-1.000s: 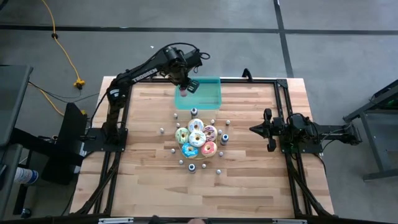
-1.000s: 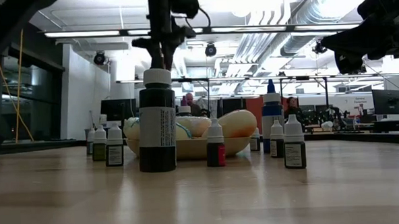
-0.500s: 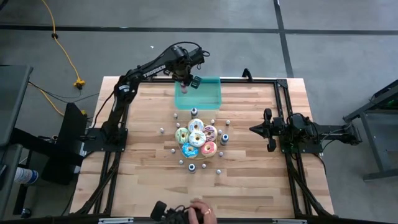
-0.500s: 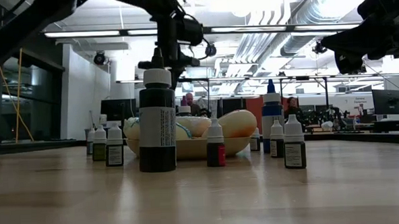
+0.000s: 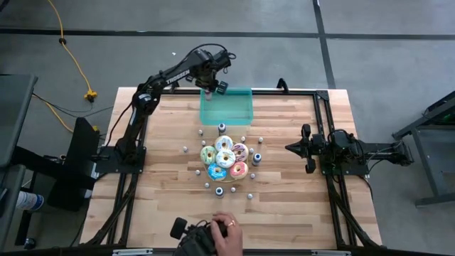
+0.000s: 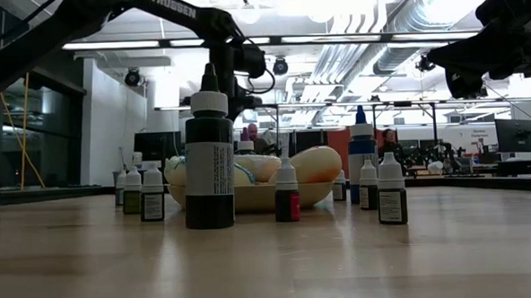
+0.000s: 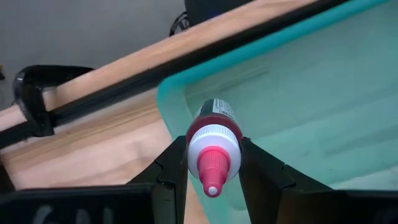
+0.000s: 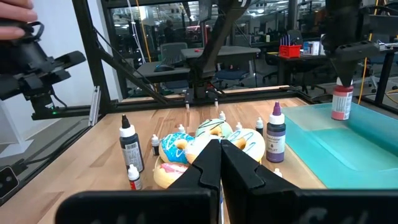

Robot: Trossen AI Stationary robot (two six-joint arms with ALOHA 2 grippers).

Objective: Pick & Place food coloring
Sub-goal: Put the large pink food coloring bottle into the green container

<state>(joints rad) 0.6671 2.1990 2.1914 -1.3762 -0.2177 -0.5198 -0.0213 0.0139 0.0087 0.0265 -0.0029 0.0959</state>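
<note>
Left pincer (image 7: 213, 163), bottle (image 7: 213, 146) farther over tray (image 7: 311, 99)

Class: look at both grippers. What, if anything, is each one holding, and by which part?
The left gripper holds a pink-capped bottle by its white collar, over the teal tray. The right gripper holds nothing.

Table: pale wooden plank top (image 5: 163, 199).
Donuts: colourful frosted ring cluster (image 5: 224, 160), mid-table.
Tray: translucent teal rectangular plastic (image 5: 231, 114), near far edge.
Cable: yellow (image 5: 71, 50), on floor.
</note>
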